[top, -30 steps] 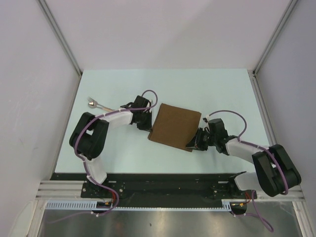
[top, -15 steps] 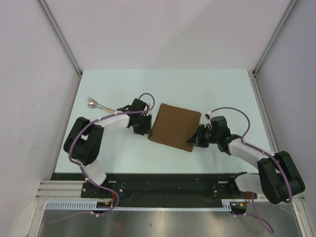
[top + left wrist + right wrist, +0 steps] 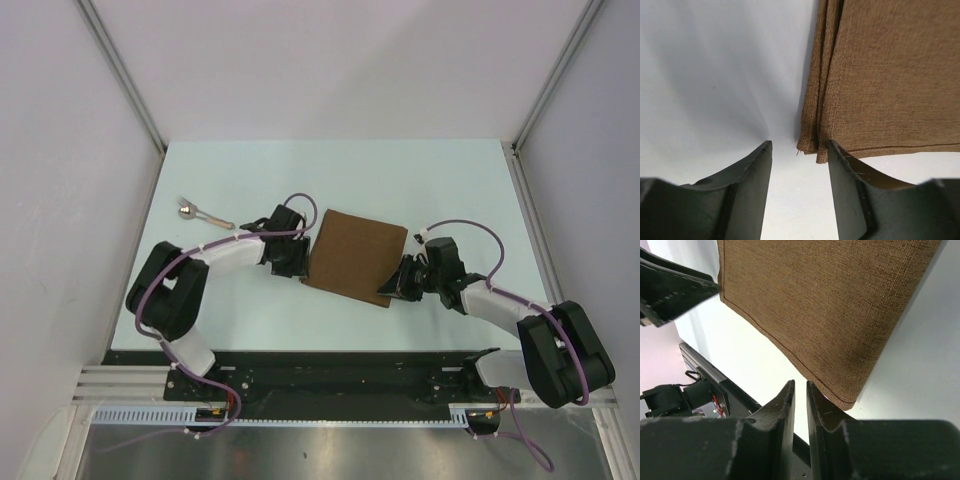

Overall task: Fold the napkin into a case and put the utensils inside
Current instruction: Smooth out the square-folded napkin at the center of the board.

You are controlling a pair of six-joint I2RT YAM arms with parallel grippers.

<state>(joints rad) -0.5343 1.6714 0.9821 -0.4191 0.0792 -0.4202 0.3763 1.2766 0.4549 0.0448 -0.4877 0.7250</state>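
Observation:
The brown napkin (image 3: 355, 255) lies folded flat into a layered rectangle in the middle of the table. My left gripper (image 3: 302, 262) is open at its near-left corner. In the left wrist view the stacked layer edges of the napkin (image 3: 890, 75) end just beyond my left gripper (image 3: 800, 150), nearer the right finger (image 3: 847, 190). My right gripper (image 3: 392, 286) sits at the napkin's near-right corner. In the right wrist view my right gripper (image 3: 800, 384) has its jaws nearly together with nothing between them, and the napkin corner (image 3: 840, 390) lies beside them. Two utensils lie at far left.
The white table (image 3: 420, 180) is walled by grey panels on the left, back and right. The black mounting rail (image 3: 340, 375) runs along the near edge. The left arm's elbow (image 3: 165, 290) rests close to the table's left edge.
My left gripper slid toward the near side along the napkin's left edge. My right gripper shifted slightly at the near-right corner. The napkin has not moved.

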